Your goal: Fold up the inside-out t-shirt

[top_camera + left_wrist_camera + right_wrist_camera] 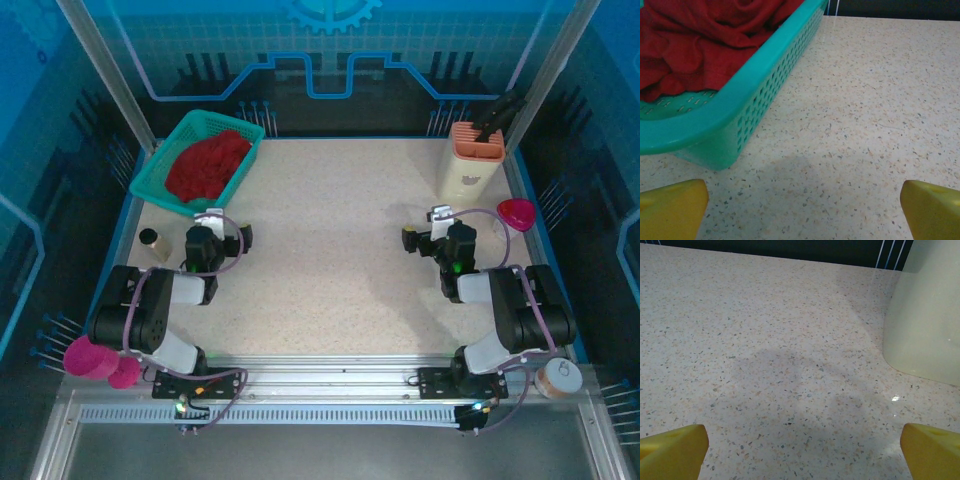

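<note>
Left wrist: inside-out t-shirt (700, 45) heaped in teal basket (765, 65), ahead-left of wide-open left gripper (804, 207).

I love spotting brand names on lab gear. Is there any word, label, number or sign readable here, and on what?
No text can be read.
Back panel: a gear-shaped sign, no letters.
Round object at the near right corner: a dark mark, too blurred to read.
Teal basket, t-shirt, cream holder: nothing written that shows.

Open table (330, 260) lies between the teal basket (163, 150) far left and cream holder (468, 180) far right.
</note>
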Controlling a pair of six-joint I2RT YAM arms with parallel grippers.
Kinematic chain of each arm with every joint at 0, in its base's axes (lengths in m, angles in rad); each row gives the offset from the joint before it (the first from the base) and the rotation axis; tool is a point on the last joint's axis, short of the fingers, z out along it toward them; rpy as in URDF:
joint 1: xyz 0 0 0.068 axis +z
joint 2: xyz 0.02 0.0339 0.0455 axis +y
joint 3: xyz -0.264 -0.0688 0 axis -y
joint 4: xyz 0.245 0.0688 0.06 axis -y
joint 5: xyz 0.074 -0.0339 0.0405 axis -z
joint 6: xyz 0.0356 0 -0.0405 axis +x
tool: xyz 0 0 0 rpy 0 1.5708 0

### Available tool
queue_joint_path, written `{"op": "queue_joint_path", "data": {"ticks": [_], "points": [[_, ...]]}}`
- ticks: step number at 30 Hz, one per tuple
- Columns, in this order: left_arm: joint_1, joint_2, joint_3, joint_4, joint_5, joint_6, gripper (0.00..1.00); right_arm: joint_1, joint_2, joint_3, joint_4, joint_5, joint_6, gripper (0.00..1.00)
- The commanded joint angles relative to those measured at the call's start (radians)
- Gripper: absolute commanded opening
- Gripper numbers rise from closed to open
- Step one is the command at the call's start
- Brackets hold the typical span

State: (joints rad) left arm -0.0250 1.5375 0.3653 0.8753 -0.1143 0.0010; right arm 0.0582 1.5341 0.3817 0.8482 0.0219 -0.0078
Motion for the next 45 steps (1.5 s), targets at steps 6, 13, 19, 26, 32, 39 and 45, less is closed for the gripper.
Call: {"op": "queue_joint_path", "data": {"ticks": [6, 13, 19, 26, 32, 39, 45], "points": [[0.011, 0.010, 0.021, 0.036, 0.009, -0.001, 0.99, -0.011, 0.011, 0.021, 0.038, -0.013, -0.001, 1.00], [0.011, 0.010, 0.020, 0.039, 0.008, -0.001, 0.99, -0.010, 0.011, 0.020, 0.041, -0.001, 0.002, 1.00], [-0.025, -0.130, -0.007, -0.029, -0.055, 0.020, 0.99, 0.024, -0.153, -0.046, 0.035, 0.254, 0.044, 1.00], [-0.141, -0.703, 0.140, -0.727, -0.264, -0.338, 0.99, 0.045, -0.759, -0.113, -0.298, 0.333, 0.584, 1.00], [-0.129, -0.620, 0.449, -0.992, -0.217, -0.308, 0.99, 0.108, -0.654, 0.011, -0.395, 0.147, 0.515, 1.00], [0.064, -0.154, 0.945, -1.337, -0.131, -0.427, 0.99, 0.383, -0.520, 0.206, -0.658, 0.301, 0.302, 1.00], [0.117, 0.135, 1.157, -1.328, -0.095, -0.418, 0.99, 0.561, -0.425, 0.256, -0.735, 0.433, 0.180, 1.00]]}}
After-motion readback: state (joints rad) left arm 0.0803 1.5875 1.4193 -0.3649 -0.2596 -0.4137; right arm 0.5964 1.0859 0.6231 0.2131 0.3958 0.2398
